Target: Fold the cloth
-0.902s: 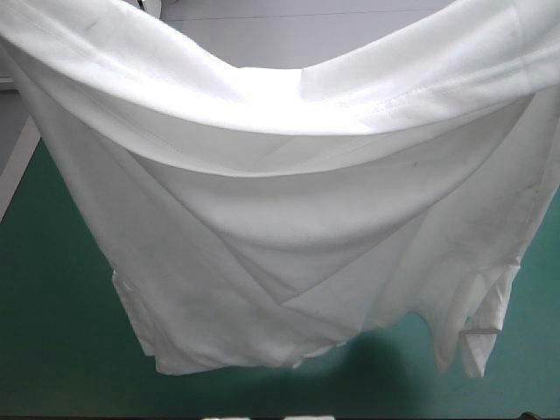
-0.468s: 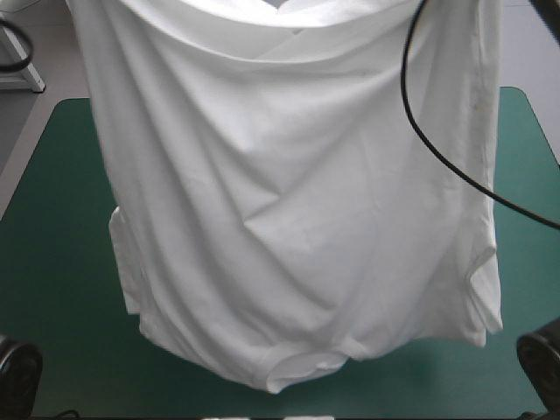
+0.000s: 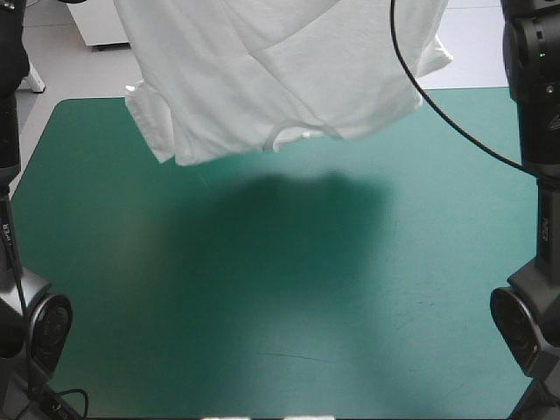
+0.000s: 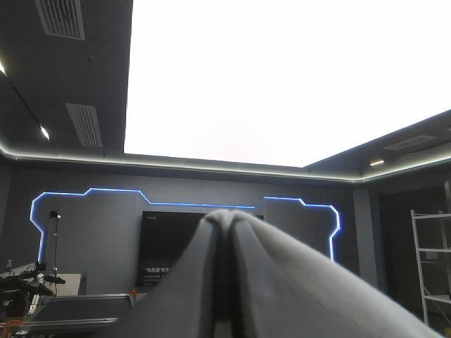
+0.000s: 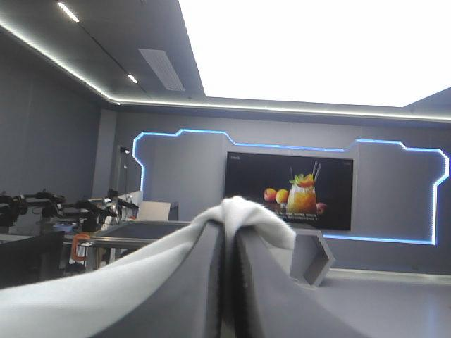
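The T-shirt [image 3: 280, 79] has swung outward since just before and hangs below the left gripper [image 4: 224, 220] and right gripper [image 5: 230, 215], both clenched on it. It clears the teal-green worktop [image 3: 280, 315]; lay-down for folding likely follows.

Right tool [image 5: 229, 224] raised, black fingers [image 5: 208, 274] pinched together, white T-shirt [image 5: 255, 217] draped over their tips

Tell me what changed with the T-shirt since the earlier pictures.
The T-shirt swung away toward the far edge of the teal-green cover, baring most of it. It still hangs spread in the air, held by the left gripper and right gripper, fingers shut on it.
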### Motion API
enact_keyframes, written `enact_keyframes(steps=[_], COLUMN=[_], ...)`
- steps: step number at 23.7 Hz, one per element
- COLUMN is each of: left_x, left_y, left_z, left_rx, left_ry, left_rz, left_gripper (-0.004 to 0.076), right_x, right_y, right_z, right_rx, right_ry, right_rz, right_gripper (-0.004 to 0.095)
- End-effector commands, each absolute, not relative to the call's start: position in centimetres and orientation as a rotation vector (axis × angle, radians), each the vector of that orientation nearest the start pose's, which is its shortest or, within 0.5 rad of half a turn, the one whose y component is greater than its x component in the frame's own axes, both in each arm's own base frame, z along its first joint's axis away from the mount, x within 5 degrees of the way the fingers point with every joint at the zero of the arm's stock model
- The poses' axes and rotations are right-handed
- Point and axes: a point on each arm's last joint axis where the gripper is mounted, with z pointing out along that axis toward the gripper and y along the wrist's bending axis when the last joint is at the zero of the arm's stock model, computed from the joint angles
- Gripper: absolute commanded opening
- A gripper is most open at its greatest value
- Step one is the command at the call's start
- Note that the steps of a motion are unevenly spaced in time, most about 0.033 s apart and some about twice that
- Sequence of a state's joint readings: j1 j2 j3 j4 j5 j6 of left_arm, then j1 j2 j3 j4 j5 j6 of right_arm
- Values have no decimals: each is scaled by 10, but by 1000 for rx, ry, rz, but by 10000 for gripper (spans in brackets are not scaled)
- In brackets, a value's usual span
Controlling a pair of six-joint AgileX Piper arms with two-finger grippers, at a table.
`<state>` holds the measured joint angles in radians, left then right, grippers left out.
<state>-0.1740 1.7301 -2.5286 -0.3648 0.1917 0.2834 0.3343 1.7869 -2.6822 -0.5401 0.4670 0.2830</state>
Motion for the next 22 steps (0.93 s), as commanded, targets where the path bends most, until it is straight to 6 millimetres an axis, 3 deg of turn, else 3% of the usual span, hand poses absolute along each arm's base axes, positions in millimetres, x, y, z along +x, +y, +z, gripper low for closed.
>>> enact_keyframes(steps=[1,3,4,5,11,13,16,22], left_x=[278,302,327,340,404,417,450,472], left_y=[-55,-64,-72,-76,-95,-98,-99,-100], left_z=[671,652,630,618,542,522,458,366], left_rx=[99,148,194,218,323,332,297,294], left_ry=[811,954,1095,1169,1554,1653,1985,2426], left_rz=[-266,-277,-288,-294,-336,-356,-328,-284], left_gripper=[-22,-22,-22,-22,-22,-22,-22,-22], right_x=[268,286,310,320,380,395,423,456], right_y=[62,65,72,75,92,95,96,87], right_z=[668,650,625,613,533,509,463,411], right_rx=[-20,-27,-29,-27,-29,-31,-50,-130], right_ry=[1015,1171,1350,1423,1861,1969,2167,2329], right_rz=[-3,-25,-12,-4,-49,-78,-105,9], right_gripper=[-8,-14,-17,-17,-17,-17,-17,-17])
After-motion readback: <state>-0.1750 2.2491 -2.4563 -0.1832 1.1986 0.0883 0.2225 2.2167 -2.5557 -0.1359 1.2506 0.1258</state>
